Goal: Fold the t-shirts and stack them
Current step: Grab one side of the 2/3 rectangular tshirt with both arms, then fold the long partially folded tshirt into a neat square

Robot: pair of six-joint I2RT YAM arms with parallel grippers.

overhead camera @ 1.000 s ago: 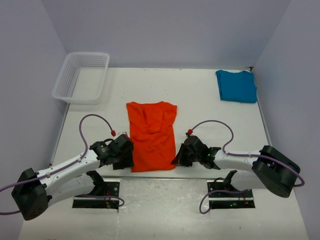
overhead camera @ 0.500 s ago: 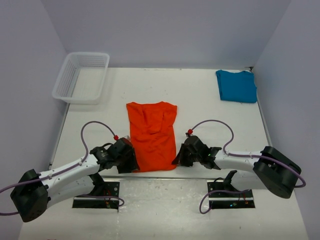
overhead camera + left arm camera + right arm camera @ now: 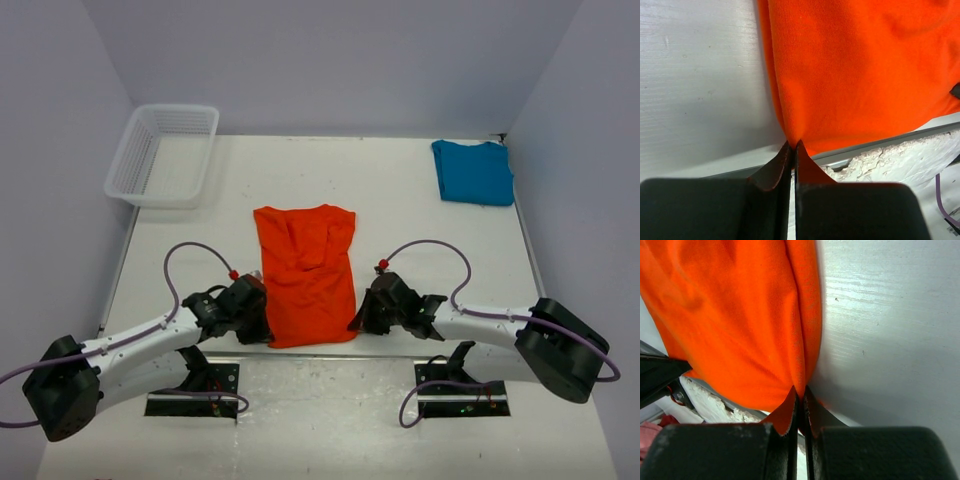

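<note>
The orange-red t-shirt (image 3: 305,275) lies lengthwise in the middle of the table, folded narrow, its near hem at the table's front edge. My left gripper (image 3: 262,328) is shut on the near left corner of that hem; in the left wrist view the cloth (image 3: 855,75) pinches into the closed tips of the gripper (image 3: 793,146). My right gripper (image 3: 357,322) is shut on the near right corner, and the orange cloth (image 3: 740,325) runs up from the tips of the gripper (image 3: 801,390). The teal-blue t-shirt (image 3: 473,172) lies folded at the far right.
A white mesh basket (image 3: 163,154) stands at the far left corner. The table's metal front edge (image 3: 880,145) runs just under the hem. Purple cables (image 3: 425,248) loop above both wrists. Side walls close in the table on left and right.
The left gripper has slid in to the hem's left corner and shut on it. The right gripper has stayed shut on its corner and the shirt's near edge has shifted slightly.
</note>
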